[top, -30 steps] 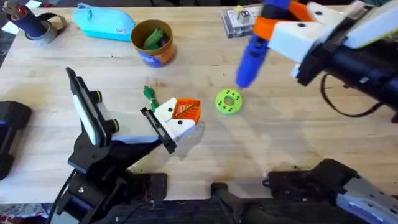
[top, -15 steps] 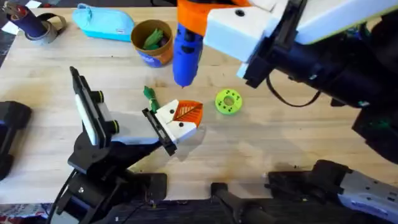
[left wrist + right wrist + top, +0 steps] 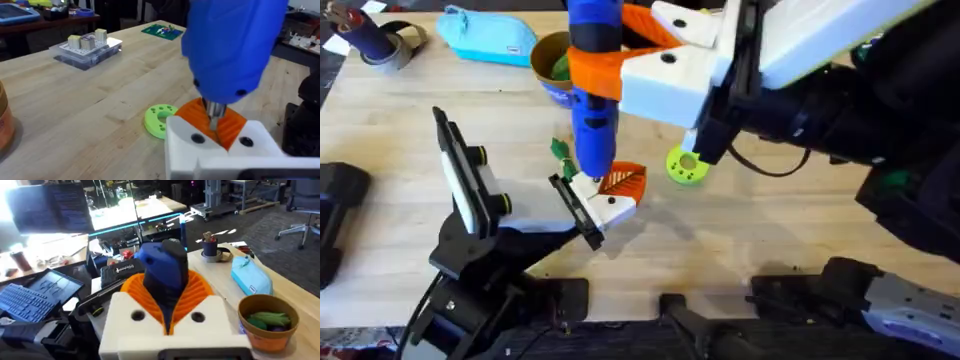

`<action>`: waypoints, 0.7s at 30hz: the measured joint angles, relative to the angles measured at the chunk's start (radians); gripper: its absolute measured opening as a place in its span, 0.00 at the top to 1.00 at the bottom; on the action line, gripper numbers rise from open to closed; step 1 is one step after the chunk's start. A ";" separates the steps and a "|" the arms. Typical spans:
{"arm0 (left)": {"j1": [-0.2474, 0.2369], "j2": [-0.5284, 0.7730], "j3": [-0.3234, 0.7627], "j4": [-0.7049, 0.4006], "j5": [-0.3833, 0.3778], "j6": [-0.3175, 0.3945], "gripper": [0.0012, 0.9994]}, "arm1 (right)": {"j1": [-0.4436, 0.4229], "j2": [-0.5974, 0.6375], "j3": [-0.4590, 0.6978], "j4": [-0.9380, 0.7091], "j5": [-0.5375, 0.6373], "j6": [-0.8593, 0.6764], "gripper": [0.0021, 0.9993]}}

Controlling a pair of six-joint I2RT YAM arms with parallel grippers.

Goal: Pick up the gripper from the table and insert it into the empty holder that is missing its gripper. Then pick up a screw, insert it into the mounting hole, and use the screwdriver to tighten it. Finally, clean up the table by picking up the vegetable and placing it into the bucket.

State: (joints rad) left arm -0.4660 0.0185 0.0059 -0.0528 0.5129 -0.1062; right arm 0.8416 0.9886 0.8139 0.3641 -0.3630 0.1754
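Note:
The gripper [image 3: 608, 196], a white block with an orange ribbed finger, sits against the black holder [image 3: 574, 208] at the end of my left arm. My right gripper [image 3: 601, 60] is shut on the blue screwdriver [image 3: 592, 125], which it holds upright. The screwdriver's metal tip [image 3: 215, 113] comes down onto the top of the white block [image 3: 220, 145], between its two screw holes. In the right wrist view the screwdriver [image 3: 165, 272] is clamped between the orange pads [image 3: 200, 292]. A dark-green vegetable [image 3: 560, 150] lies on the table just behind the holder. The orange-brown bucket [image 3: 266, 330] holds green pieces.
A flat green disc [image 3: 686, 166] with holes lies right of the gripper. A light-blue pouch [image 3: 486, 36] and a tape roll [image 3: 382, 42] sit at the back left. A clear parts box [image 3: 88, 48] stands farther back. The tall plate with yellow-green knobs [image 3: 462, 178] rises at the left.
My right arm swung left across the table with the screwdriver, from the back right to above the gripper. It turned the screwdriver upright, tip down. The left arm stayed put.

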 joint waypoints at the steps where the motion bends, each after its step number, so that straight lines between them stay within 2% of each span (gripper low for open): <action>1: 0.000 0.000 0.000 0.000 0.000 0.000 0.99 | 0.002 0.000 0.000 -0.001 -0.002 0.003 0.98; 21: 0.000 0.000 0.000 0.000 0.000 -0.002 0.99 | 0.005 0.041 0.000 0.005 -0.010 -0.027 0.98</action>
State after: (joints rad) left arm -0.4660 0.0185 0.0059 -0.0528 0.5129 -0.1087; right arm 0.8471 1.0296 0.8139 0.3687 -0.3729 0.1484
